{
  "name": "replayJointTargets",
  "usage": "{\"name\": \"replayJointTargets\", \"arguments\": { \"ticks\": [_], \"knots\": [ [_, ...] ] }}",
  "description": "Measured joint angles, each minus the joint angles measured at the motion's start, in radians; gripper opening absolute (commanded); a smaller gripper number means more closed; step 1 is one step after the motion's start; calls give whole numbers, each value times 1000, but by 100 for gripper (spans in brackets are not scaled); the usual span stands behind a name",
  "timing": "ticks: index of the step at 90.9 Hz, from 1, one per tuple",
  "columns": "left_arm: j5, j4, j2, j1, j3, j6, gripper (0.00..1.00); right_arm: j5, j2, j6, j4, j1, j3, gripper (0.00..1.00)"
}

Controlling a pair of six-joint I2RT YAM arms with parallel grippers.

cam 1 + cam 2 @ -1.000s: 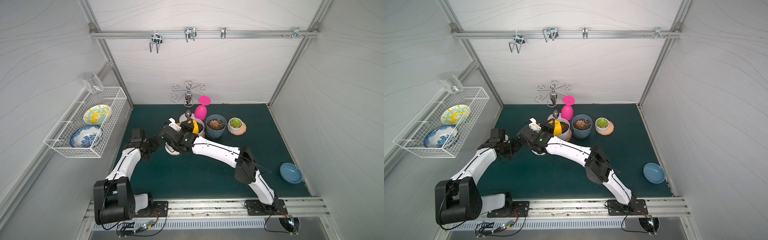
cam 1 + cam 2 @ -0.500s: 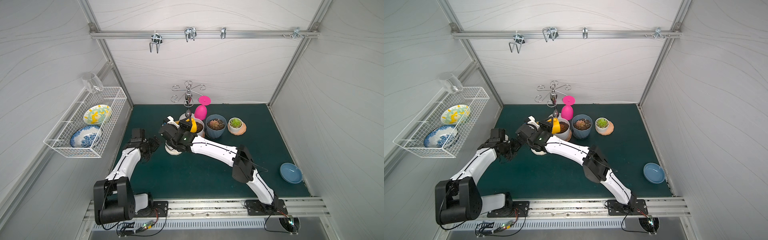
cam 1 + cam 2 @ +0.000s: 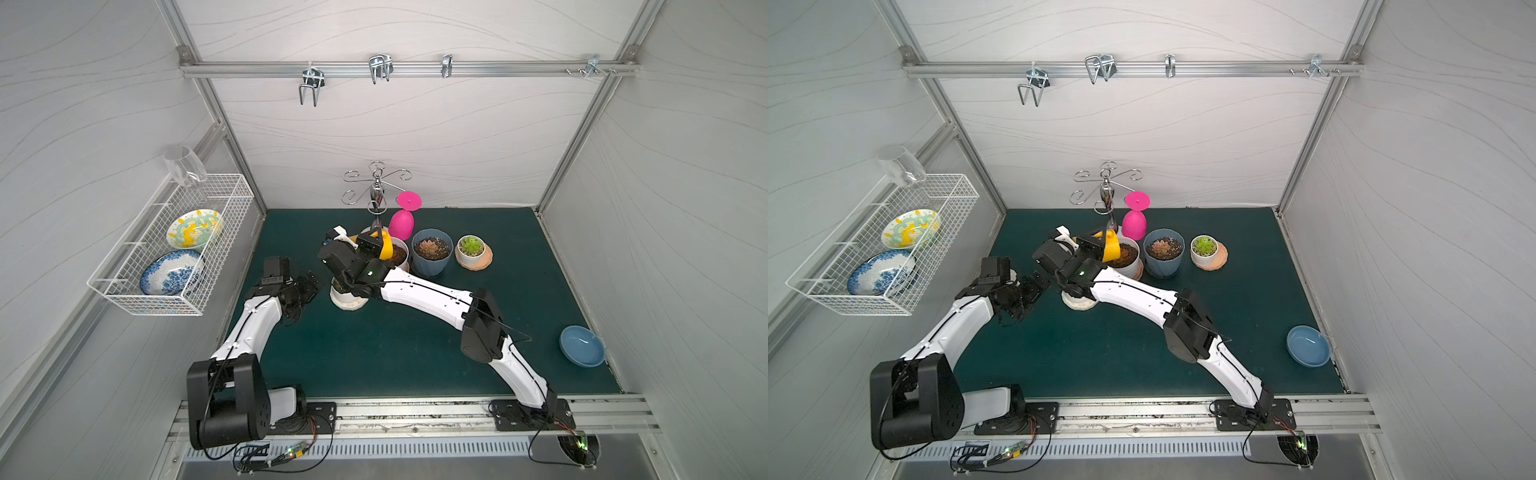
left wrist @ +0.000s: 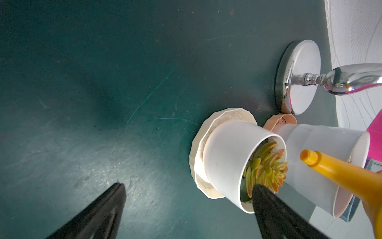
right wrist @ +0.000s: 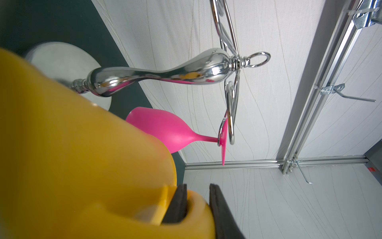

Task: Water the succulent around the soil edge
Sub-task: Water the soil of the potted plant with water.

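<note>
Right gripper (image 5: 197, 196) pinches watering can (image 3: 385, 248) handle, 1 o'clock of pot (image 3: 347, 301), spout (image 4: 310, 158) toward succulent (image 4: 266, 167) rim, apparently to pour; left gripper (image 4: 188, 185) spread wide at 9 o'clock.

Both top views sit high over my near edge, looking down across the whole green mat (image 3: 374, 353). Left wrist camera: low, close on the succulent pot (image 4: 227, 161). Right wrist: tight against the yellow can (image 5: 72, 155), facing the far wall (image 5: 165, 31). Both catch the chrome stand (image 4: 297, 76).
</note>
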Motion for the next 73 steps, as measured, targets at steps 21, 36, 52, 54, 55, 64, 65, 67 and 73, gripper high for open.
{"name": "replayJointTargets", "arguments": {
  "ticks": [21, 36, 52, 54, 55, 64, 65, 67, 73],
  "knots": [
    [0, 0, 0, 0, 0, 0, 100, -6, 20, -26, 21, 0, 15, 0],
    [2, 0, 3, 0, 0, 0, 100, -11, 35, -50, 31, 2, 48, 0],
    [5, 0, 3, 0, 0, 0, 100, -14, 40, -71, 50, 8, 72, 0],
    [6, 1, 3, 0, 0, 0, 100, -14, 40, -72, 51, 9, 73, 0],
    [6, 0, 3, 0, 0, 0, 100, -14, 40, -73, 52, 10, 74, 0],
    [8, 0, 4, 0, 0, 0, 100, -18, 40, -77, 56, 16, 77, 0],
    [8, 0, 4, 0, 0, 0, 100, -18, 40, -78, 57, 17, 77, 0],
    [8, 1, 5, 0, 0, 0, 100, -19, 41, -80, 58, 19, 77, 0],
    [9, 1, 5, 0, 0, 0, 100, -21, 42, -81, 59, 24, 82, 0]
  ]
}}
